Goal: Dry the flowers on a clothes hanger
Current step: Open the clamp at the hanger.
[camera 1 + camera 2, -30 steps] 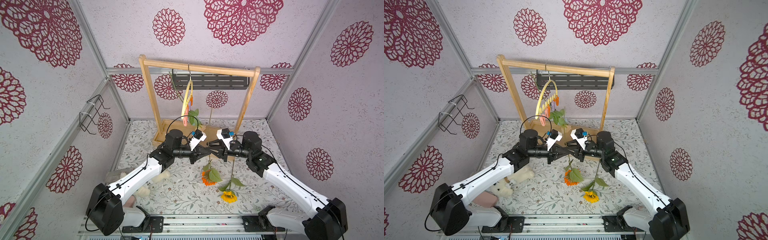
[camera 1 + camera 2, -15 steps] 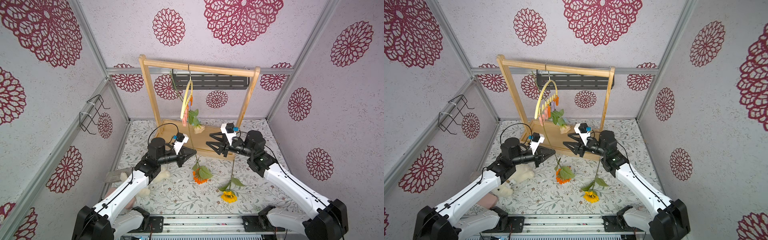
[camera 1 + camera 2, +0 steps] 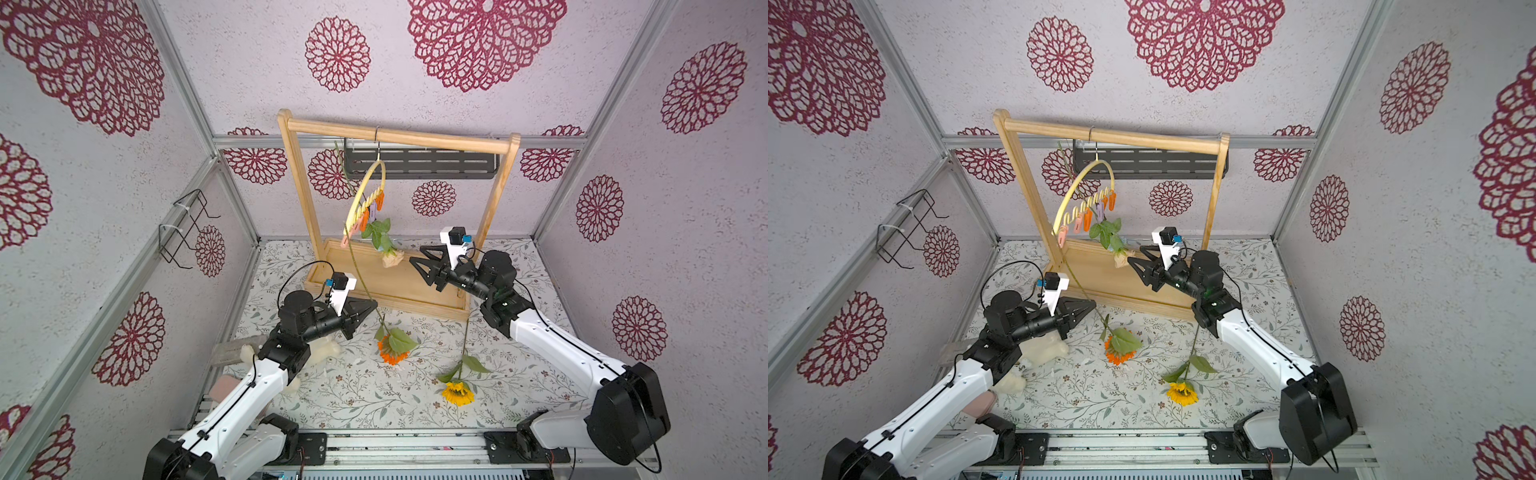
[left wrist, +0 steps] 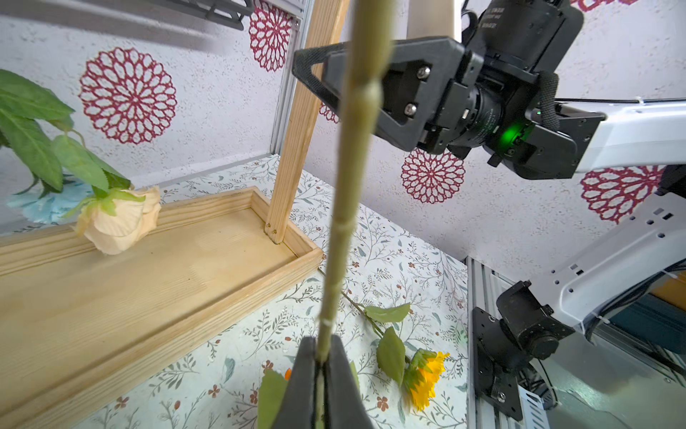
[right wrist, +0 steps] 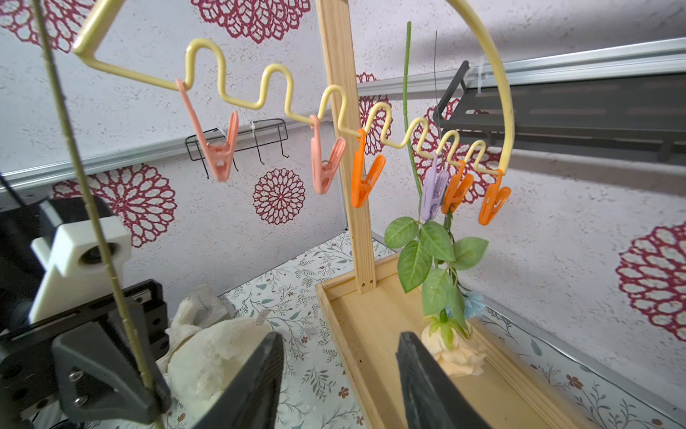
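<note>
The pale-yellow clothes hanger (image 3: 368,195) (image 3: 1084,187) (image 5: 334,100) hangs by its hook from the wooden rack's top bar. A peach rose (image 3: 392,259) (image 4: 118,219) and a light blue carnation (image 5: 471,302) hang from its far pins. My left gripper (image 3: 376,303) (image 3: 1095,303) (image 4: 322,356) is shut on the orange gerbera's stem. The stem rises beside the hanger's near end, and the gerbera's head (image 3: 392,353) hangs just over the mat. The sunflower (image 3: 457,392) (image 3: 1181,392) lies on the mat. My right gripper (image 3: 416,254) (image 5: 339,336) is open and empty, near the rose.
The wooden rack's tray base (image 3: 399,291) stands at the back. A black shelf (image 3: 419,164) is on the back wall and a black wire rack (image 3: 187,232) on the left wall. A white plush toy (image 3: 324,349) lies under my left arm.
The right gripper opened wider and moved back toward the rack. My left gripper carried the gerbera leftward and stood its stem up beside the hanger.
</note>
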